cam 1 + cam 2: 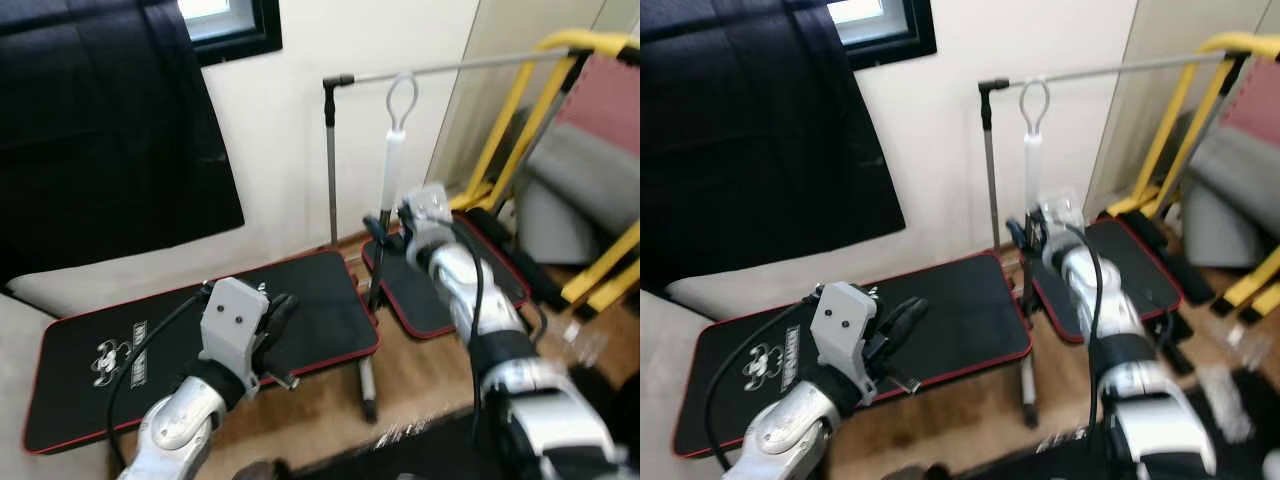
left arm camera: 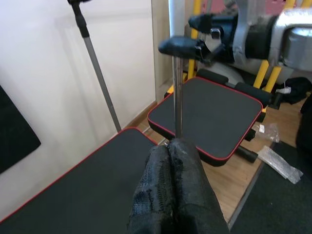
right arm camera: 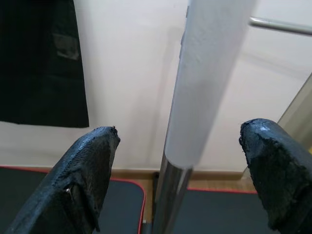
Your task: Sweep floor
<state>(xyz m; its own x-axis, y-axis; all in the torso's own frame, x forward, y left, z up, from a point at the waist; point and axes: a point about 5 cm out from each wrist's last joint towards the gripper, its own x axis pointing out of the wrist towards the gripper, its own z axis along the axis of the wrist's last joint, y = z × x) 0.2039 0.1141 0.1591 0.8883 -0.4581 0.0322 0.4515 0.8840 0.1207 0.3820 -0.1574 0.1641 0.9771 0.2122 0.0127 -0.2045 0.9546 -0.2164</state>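
A broom handle (image 1: 392, 165) with a white grip, a loop on top and a steel pole (image 2: 178, 102) below stands upright between two black pads. My right gripper (image 1: 383, 230) is open at the lower end of the white grip. In the right wrist view the handle (image 3: 204, 83) stands between the two black fingers (image 3: 87, 170), and none of them touches it. My left gripper (image 1: 278, 318) is shut with nothing in it. It hovers over the large black pad (image 1: 320, 300), left of the pole. The broom head is hidden.
A thin metal clothes rack (image 1: 331, 160) stands against the white wall just behind the broom. A second black pad (image 1: 425, 295) and yellow-framed equipment (image 1: 520, 110) lie to the right. A plastic wrapper (image 2: 280, 163) lies on the wood floor (image 1: 420, 375) beside a dark rug (image 1: 400, 462).
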